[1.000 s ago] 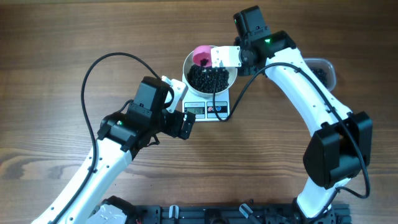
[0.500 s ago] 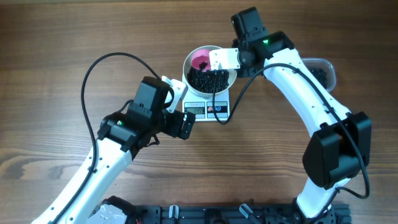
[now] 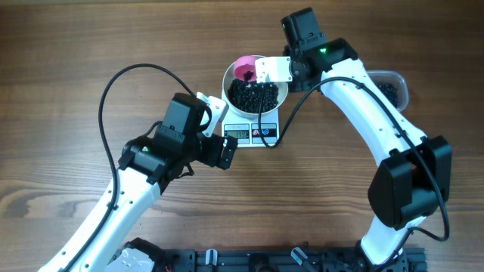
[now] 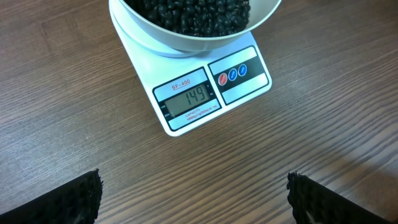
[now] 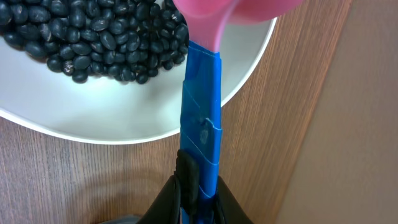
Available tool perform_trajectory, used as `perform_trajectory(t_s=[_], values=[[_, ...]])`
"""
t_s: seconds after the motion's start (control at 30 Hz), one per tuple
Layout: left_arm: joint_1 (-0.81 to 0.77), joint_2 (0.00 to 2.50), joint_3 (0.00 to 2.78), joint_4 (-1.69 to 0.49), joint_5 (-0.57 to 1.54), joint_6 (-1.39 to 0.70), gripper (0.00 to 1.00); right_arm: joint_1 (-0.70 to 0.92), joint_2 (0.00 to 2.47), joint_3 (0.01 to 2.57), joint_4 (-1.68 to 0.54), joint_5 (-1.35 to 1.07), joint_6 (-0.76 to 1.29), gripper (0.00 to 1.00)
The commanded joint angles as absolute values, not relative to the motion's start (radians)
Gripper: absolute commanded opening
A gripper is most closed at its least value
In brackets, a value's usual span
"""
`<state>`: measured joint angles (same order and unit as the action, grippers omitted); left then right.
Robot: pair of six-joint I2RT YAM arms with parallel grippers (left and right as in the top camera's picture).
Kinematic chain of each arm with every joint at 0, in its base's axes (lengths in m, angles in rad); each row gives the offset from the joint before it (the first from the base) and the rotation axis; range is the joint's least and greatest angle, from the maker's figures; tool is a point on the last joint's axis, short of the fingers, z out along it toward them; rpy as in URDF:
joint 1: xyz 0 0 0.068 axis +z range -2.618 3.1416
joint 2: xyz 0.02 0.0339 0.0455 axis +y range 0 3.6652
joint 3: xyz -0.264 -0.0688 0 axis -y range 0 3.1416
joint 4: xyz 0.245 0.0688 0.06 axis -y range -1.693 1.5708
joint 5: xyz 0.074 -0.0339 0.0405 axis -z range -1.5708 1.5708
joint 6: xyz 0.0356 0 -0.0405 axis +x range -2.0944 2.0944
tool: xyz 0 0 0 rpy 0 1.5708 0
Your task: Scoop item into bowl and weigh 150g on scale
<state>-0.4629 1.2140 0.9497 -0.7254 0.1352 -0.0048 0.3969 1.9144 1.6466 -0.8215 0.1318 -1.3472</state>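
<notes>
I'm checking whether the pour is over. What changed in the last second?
The pink scoop, gripped by its blue handle in the shut right claw, dipped toward the beans in the bowl, then rose back near the rim. Nothing was taken or let go. The open left claw, bowl and scale stayed put.

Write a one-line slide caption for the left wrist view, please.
Left wrist view: white bowl of black beans on the scale, display reading 149, framed by the open left tool.

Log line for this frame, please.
left gripper open, facing scale | right gripper shut on pink scoop, over bowl | black beans in bowl on scale | display reads 149
</notes>
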Motion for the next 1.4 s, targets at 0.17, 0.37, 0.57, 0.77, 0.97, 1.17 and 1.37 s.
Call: perform_trajectory(t_s=[0.17, 0.37, 0.57, 0.77, 0.97, 1.17, 1.37], values=[[-0.467, 1.218, 0.968, -0.723, 0.13, -0.007, 1.0, 0.4, 1.913, 1.668, -0.807, 0.15, -1.334, 0.04], [-0.467, 1.218, 0.968, -0.723, 0.13, -0.007, 1.0, 0.406, 1.913, 1.668, -0.783, 0.164, -1.328, 0.04], [-0.467, 1.218, 0.968, -0.723, 0.13, -0.007, 1.0, 0.402, 1.913, 1.668, -0.823, 0.139, -1.339, 0.04], [-0.467, 1.218, 0.968, -0.723, 0.13, -0.007, 1.0, 0.402, 1.913, 1.668, -0.75, 0.202, -1.332, 0.04], [-0.467, 1.218, 0.968, -0.723, 0.13, -0.007, 1.0, 0.402, 1.913, 1.668, -0.798, 0.158, -1.335, 0.04], [-0.467, 1.218, 0.968, -0.723, 0.13, -0.007, 1.0, 0.403, 1.913, 1.668, -0.783, 0.142, -1.333, 0.04], [-0.467, 1.218, 0.968, -0.723, 0.13, -0.007, 1.0, 0.401, 1.911, 1.668, -0.821, 0.122, -1.335, 0.04]])
